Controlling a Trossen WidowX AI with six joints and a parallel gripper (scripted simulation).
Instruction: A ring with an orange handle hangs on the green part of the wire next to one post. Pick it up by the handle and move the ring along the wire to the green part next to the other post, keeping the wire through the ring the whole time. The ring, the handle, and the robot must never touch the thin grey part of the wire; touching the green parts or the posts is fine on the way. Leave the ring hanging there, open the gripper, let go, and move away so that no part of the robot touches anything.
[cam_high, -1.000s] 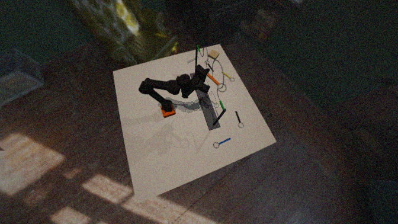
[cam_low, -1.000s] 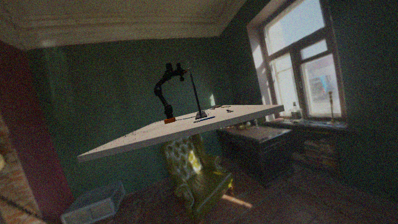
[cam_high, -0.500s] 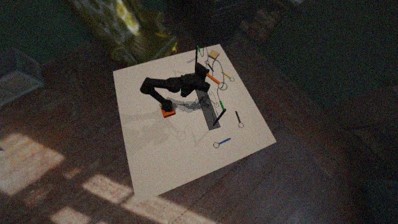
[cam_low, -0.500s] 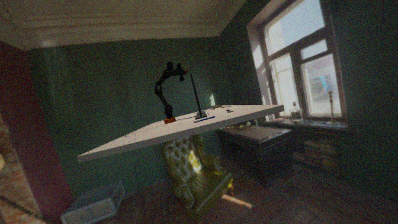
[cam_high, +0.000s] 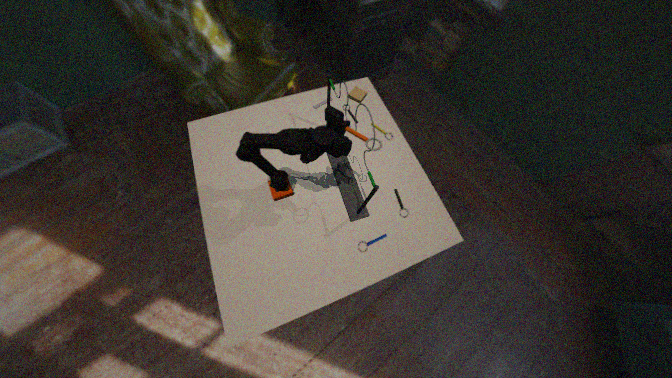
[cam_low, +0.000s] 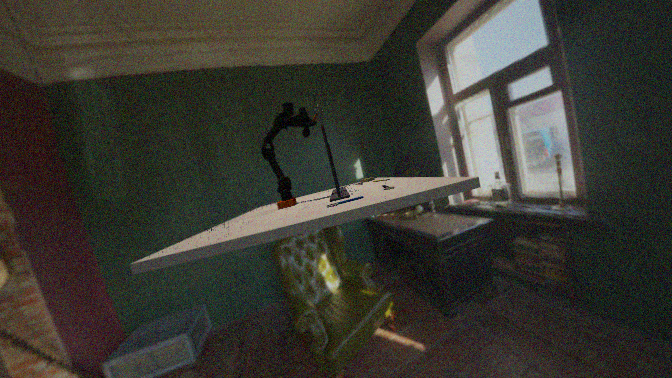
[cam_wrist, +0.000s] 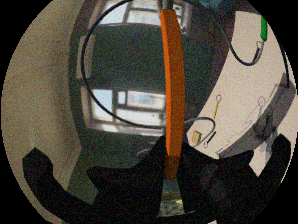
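The orange handle (cam_high: 357, 134) (cam_wrist: 174, 75) is held at its rear end by my gripper (cam_high: 346, 127) (cam_wrist: 166, 139), which is shut on it. The handle points away from the fingers. The ring (cam_high: 381, 145) at its front end is around the grey wire (cam_high: 373, 125) (cam_wrist: 85, 65), between its tall bend and the near green part; whether they touch cannot be told. In the wrist view the ring is mostly cut off at the top. The near green part (cam_high: 371, 180) joins the near post (cam_high: 367, 200) (cam_low: 330, 155). The far green part (cam_high: 332, 85) is by the far post (cam_high: 328, 97).
The posts stand on a dark base (cam_high: 354, 202). On the table (cam_high: 280, 280) lie a blue-handled ring (cam_high: 376, 240), a black-handled ring (cam_high: 398, 199), a yellow-handled ring (cam_high: 380, 130) (cam_wrist: 216, 110), another dark-handled ring (cam_high: 353, 116) and a tan block (cam_high: 358, 94) (cam_wrist: 196, 137).
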